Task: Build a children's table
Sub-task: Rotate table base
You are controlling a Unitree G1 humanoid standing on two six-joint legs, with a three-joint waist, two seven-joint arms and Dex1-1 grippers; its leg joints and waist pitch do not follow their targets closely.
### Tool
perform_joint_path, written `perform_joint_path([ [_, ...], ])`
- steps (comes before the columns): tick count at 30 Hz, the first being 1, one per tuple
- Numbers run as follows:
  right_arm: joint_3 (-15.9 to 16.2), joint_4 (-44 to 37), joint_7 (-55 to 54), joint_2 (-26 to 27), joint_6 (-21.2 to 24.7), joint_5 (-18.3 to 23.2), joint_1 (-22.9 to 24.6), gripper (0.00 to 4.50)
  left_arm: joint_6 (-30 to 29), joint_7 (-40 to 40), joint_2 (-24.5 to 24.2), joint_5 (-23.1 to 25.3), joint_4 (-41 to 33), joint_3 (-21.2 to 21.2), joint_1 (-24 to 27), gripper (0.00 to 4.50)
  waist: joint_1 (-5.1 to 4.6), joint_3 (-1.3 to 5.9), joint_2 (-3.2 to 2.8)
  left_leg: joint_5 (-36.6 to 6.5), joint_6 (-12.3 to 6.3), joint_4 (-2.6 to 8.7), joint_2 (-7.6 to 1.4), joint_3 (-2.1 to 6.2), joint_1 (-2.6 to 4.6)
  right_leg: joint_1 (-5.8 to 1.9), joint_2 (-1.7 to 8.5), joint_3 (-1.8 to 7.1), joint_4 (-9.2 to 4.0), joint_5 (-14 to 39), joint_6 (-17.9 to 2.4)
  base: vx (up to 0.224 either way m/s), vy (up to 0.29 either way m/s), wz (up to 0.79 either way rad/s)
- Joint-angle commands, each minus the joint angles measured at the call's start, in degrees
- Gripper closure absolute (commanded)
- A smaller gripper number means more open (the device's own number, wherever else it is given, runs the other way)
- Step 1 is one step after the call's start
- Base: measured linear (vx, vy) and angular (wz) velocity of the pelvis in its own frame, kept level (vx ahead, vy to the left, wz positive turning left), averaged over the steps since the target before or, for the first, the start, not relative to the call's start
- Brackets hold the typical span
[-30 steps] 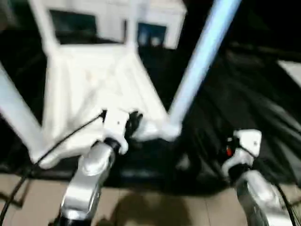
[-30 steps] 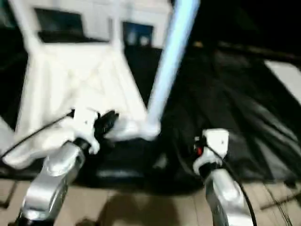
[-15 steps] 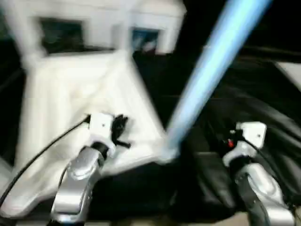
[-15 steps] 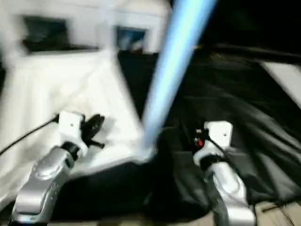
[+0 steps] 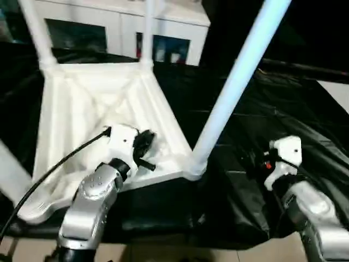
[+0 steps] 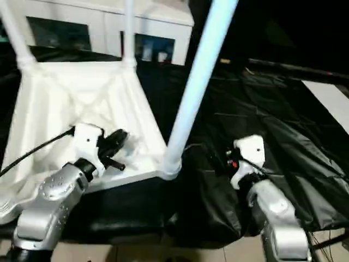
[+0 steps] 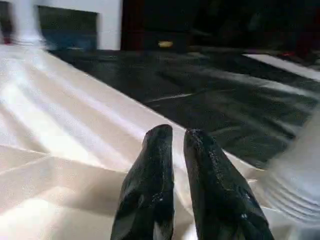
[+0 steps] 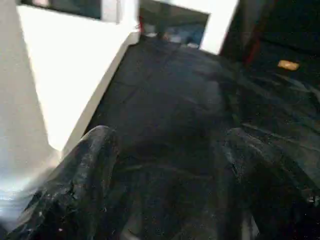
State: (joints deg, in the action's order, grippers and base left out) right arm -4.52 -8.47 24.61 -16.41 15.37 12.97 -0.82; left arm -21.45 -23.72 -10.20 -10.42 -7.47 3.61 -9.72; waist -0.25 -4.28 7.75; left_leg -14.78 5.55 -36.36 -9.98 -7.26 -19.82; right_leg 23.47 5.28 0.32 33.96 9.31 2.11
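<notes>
The children's table lies upside down on black cloth, its ribbed white underside (image 5: 82,103) facing up. One long white leg (image 5: 234,87) rises from the near right corner socket (image 5: 194,166). Two more legs (image 5: 35,33) (image 5: 148,30) stand at the far corners, and another leg (image 5: 11,169) leans at the left edge. My left gripper (image 5: 146,146) hovers over the underside near that right corner, shut with nothing between its fingers (image 7: 150,165). My right gripper (image 6: 218,158) is over the cloth just right of the corner leg, open and holding nothing.
A white cabinet with glass doors (image 5: 120,27) stands behind the table. Crumpled black cloth (image 5: 283,98) covers the surface to the right. Tiled floor (image 6: 136,254) shows along the near edge. A black cable (image 5: 60,164) runs from my left wrist.
The camera has shifted and steadied. My left gripper now sits a little further in over the underside. Both grippers keep the same opening.
</notes>
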Motion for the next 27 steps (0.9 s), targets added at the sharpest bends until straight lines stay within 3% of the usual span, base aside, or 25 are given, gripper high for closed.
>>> perform_joint_path([
  [1,-0.68,3.45,2.84,-2.34,0.12,0.17,-1.44,0.76,-5.23,-8.33,-3.83,-2.80,-0.45,3.02,-2.33,3.56,-0.06,2.43,-0.56,-16.50,-0.81,6.13,-1.26,0.00,-0.66,-1.15,1.04,-0.01,-4.52,30.02,-2.92,0.000,0.000,0.00],
  [3,-0.66,5.42,4.09,-3.49,0.35,0.03,-2.11,0.76,-8.26,-12.36,-7.16,-2.77,-0.73,5.17,-3.80,3.48,0.25,2.70,-0.71,-15.54,-1.05,6.17,-1.15,-0.05,-0.88,-0.93,0.88,0.00,-4.06,27.67,-3.34,0.000,0.000,0.00],
  [4,-0.46,7.18,5.23,-4.63,0.38,-0.07,-2.74,0.76,-10.77,-15.84,-9.94,-2.84,-0.90,6.89,-5.18,3.43,0.41,2.81,-0.85,-14.46,-1.46,6.00,-1.20,-0.41,-0.63,-0.65,0.80,0.01,-3.82,24.07,-4.54,0.000,0.000,0.00],
  [6,0.57,9.58,8.55,-7.56,0.14,-0.49,-3.29,0.76,-15.01,-22.20,-14.17,-4.43,-1.48,9.32,-8.33,3.30,0.52,2.76,-0.80,-11.95,-2.12,6.13,-1.35,-0.63,-0.99,-1.03,0.78,-0.05,-3.38,19.42,-6.61,0.000,0.000,0.00],
  [7,1.11,10.48,10.24,-9.17,-0.16,-0.81,-3.37,0.76,-16.77,-25.36,-16.79,-4.35,-1.84,11.08,-9.90,3.30,0.90,3.02,-0.87,-11.18,-2.36,5.96,-1.29,-0.66,-0.80,-1.32,0.89,-0.17,-3.14,19.52,-7.20,0.000,0.000,0.00],
  [8,1.11,10.48,10.24,-9.17,-0.16,-0.81,-3.37,0.76,-16.77,-25.36,-16.79,-4.35,-1.84,11.08,-9.90,3.30,0.83,2.86,-0.85,-10.29,-2.72,5.89,-1.37,-0.97,-0.76,-1.08,0.99,-0.04,-3.16,18.44,-8.22,0.000,0.000,0.00],
  [9,1.30,10.96,11.06,-9.84,-0.34,-0.93,-3.49,0.76,-17.52,-26.79,-18.22,-4.13,-1.92,12.03,-10.64,3.30,0.88,2.91,-0.83,-9.21,-2.74,5.82,-1.36,-1.00,-1.04,-1.39,1.04,-0.06,-3.06,17.54,-8.67,0.000,0.000,0.00],
  [10,1.49,11.44,12.33,-10.85,-0.79,-1.31,-3.61,0.76,-19.79,-28.53,-20.28,-4.46,-2.27,13.25,-11.74,3.30,1.01,3.07,-1.21,-7.94,-2.70,5.90,-1.50,-1.02,-1.26,-1.66,1.14,-0.13,-2.82,17.26,-9.26,0.000,0.000,0.00],
  [11,1.46,11.69,13.20,-11.49,-0.98,-1.41,-3.69,0.76,-21.53,-29.59,-21.59,-4.94,-2.65,13.94,-12.51,3.55,1.12,3.30,-1.31,-6.87,-2.61,5.71,-1.57,-1.13,-0.99,-1.58,1.19,-0.23,-2.71,16.28,-9.77,0.000,0.000,0.00],
  [12,1.31,11.80,13.93,-11.89,-0.90,-1.16,-3.76,0.76,-22.85,-30.12,-22.29,-5.57,-3.07,14.22,-13.05,3.64,1.21,3.58,-1.36,-3.17,-2.88,5.37,-1.69,-1.40,-0.88,-1.66,1.10,-0.36,-2.06,11.10,-11.50,0.000,0.000,0.00],
  [13,1.28,11.56,15.59,-12.81,-0.44,-0.22,-3.82,0.76,-27.13,-30.43,-22.62,-8.22,-4.90,13.92,-14.33,3.63,1.37,3.80,-1.07,0.62,-3.04,5.11,-1.49,-1.79,-1.52,-2.23,0.77,-0.25,-1.25,5.00,-13.08,0.000,0.000,0.00],
  [15,1.52,11.44,16.52,-13.42,-0.37,0.26,-3.84,0.76,-29.82,-30.91,-23.00,-9.64,-6.25,14.02,-15.04,3.84,1.60,3.99,-0.97,2.26,-3.38,4.93,-1.48,-2.00,-1.39,-2.35,0.82,-0.24,-0.91,2.45,-14.05,0.000,0.000,0.00],
  [17,2.29,11.17,17.79,-14.19,-0.43,0.60,-3.74,0.76,-31.56,-31.28,-23.79,-8.42,-7.35,15.99,-15.51,3.99,1.90,3.72,-0.82,1.55,-4.04,5.10,-1.64,-2.20,-1.28,-2.36,0.80,-0.27,-1.12,3.44,-14.81,0.000,0.000,0.00],
  [21,3.37,10.28,18.38,-14.08,-0.61,0.23,-3.56,0.76,-30.82,-28.27,-22.51,-4.35,-6.05,17.40,-15.77,4.41,2.08,3.51,-0.78,-1.62,-3.67,5.24,-1.90,-2.38,-1.24,-2.22,0.84,-0.21,-1.76,9.11,-13.57,0.000,0.000,0.00],
  [27,4.09,9.48,18.38,-13.03,-0.66,-0.02,-3.40,0.76,-31.93,-26.77,-22.85,-4.49,-7.28,18.95,-16.68,4.48,2.40,3.40,-0.78,-6.68,-0.67,5.68,-2.21,-2.60,-1.14,-1.65,0.73,-0.42,-2.34,16.76,-10.17,0.000,0.000,0.00],
])
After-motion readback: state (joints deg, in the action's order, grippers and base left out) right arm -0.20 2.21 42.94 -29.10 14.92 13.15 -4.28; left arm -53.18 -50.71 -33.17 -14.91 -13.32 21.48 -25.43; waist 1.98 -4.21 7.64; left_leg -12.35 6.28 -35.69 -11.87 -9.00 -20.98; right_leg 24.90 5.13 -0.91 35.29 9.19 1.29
